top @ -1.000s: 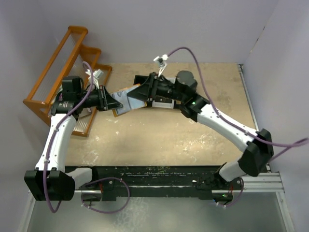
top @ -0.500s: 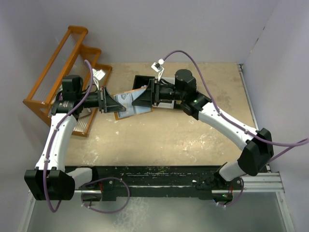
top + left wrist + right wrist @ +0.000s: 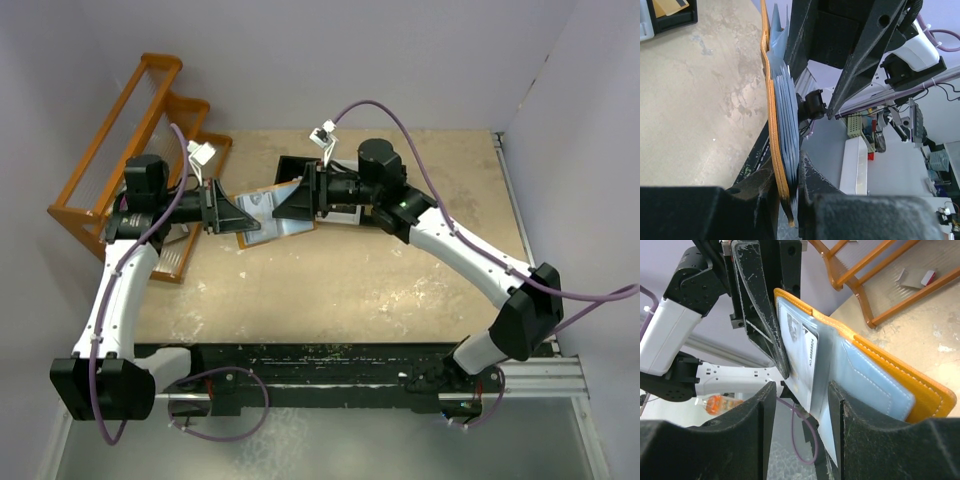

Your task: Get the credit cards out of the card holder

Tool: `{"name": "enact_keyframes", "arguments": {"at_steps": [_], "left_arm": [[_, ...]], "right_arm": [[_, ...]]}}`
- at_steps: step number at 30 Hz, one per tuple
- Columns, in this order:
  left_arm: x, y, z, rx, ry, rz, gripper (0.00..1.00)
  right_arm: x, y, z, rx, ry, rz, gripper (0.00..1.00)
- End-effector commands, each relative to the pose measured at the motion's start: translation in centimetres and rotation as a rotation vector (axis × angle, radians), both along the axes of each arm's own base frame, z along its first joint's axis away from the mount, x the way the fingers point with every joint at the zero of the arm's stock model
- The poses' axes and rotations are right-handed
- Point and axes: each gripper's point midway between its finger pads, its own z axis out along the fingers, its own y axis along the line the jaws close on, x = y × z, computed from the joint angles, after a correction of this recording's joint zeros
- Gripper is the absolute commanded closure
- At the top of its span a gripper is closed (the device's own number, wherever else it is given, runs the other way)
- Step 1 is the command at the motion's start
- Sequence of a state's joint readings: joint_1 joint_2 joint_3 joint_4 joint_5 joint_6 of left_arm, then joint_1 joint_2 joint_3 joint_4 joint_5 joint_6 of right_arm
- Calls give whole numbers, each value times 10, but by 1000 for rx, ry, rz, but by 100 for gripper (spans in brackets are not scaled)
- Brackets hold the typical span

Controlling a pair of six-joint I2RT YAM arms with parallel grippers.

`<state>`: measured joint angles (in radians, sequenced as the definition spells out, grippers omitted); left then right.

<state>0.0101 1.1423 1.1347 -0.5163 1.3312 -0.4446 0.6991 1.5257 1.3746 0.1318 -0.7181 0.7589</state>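
The tan-orange card holder (image 3: 262,207) is held open above the table between both grippers. My left gripper (image 3: 243,222) is shut on its left edge; in the left wrist view (image 3: 790,197) the orange cover (image 3: 771,100) and pale blue panels sit pinched between the pads. My right gripper (image 3: 290,208) is open. In the right wrist view (image 3: 802,425) its jaws straddle the lower edge of a white credit card (image 3: 801,352) that sticks out of a pale blue pocket (image 3: 875,375). The fingers do not press on the card. Other cards are hidden.
An orange wire rack (image 3: 110,160) stands at the far left on the sandy table (image 3: 350,290). A black tray (image 3: 290,165) lies behind the card holder, partly hidden by the right arm; in the left wrist view it (image 3: 670,21) holds a tan card.
The right gripper has shifted a little nearer, onto the card holder's inner side. The card holder has opened flatter. The left gripper keeps its hold.
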Motion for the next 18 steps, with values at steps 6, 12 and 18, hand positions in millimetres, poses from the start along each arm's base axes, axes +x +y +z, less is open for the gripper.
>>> {"name": "enact_keyframes", "arguments": {"at_steps": [6,12,18], "left_arm": [[-30,-11,25,-72,-86,-152,98],[-36,-14,27,-76,-97,-176,94],[-36,-14,26,-76,-99,-179,91]], "right_arm": [[-9,10,23,103,1,122,59],[-18,12,35,178,19,190,72],[-20,14,40,227,42,218,87]]}}
